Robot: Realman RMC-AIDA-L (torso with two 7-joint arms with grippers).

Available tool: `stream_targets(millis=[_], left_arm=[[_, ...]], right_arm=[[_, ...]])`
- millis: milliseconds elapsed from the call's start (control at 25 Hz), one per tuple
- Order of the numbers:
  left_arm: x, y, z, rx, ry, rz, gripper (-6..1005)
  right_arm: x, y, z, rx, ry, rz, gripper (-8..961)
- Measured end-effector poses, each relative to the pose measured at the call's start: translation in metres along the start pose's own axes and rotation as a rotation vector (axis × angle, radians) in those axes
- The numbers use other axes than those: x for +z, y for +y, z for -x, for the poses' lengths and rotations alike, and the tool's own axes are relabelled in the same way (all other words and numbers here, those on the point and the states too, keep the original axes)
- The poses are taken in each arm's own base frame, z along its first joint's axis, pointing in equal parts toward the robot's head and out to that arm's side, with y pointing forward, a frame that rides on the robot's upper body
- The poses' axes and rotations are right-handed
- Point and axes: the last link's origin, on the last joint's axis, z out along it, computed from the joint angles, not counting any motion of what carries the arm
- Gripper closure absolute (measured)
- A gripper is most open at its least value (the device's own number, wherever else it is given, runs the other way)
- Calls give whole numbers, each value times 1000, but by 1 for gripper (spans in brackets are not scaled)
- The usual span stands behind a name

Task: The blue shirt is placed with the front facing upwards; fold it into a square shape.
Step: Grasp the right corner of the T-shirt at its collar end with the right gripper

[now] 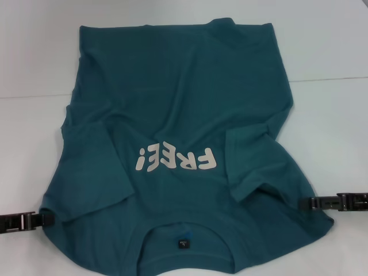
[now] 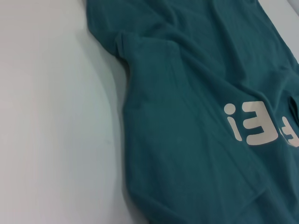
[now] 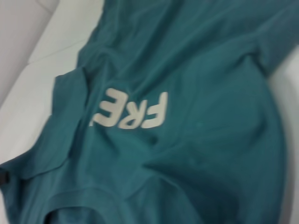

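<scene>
The large dark teal-blue cotton T-shirt (image 1: 184, 115) with off-white "FREE!" lettering (image 1: 175, 158) is lying front-up on the white table (image 1: 328, 40), spanning between both tools. The left gripper (image 1: 46, 219) is touching its near shoulder edge, the right gripper (image 1: 307, 203) the opposite edge; the left fingers are pinching cloth; whether the right fingers are spread or pinching cloth, I cannot tell.

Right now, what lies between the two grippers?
In the head view, only the blue shirt spans from the left gripper to the right gripper, neck label between them.
</scene>
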Motion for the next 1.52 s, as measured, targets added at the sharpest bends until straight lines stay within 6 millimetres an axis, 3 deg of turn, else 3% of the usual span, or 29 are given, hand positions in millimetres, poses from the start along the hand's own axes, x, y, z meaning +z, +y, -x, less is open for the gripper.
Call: stream_targets(millis=[760, 1440, 1520], left_arm=[[3, 1, 2, -6, -1, 5, 932], [3, 2, -1, 1, 0, 6, 924], [3, 2, -1, 0, 1, 5, 923]], right_arm=[[-11, -7, -18, 36, 35, -8, 133], [-3, -5, -14, 31, 18, -9, 133], [-4, -6, -13, 31, 10, -17, 203]])
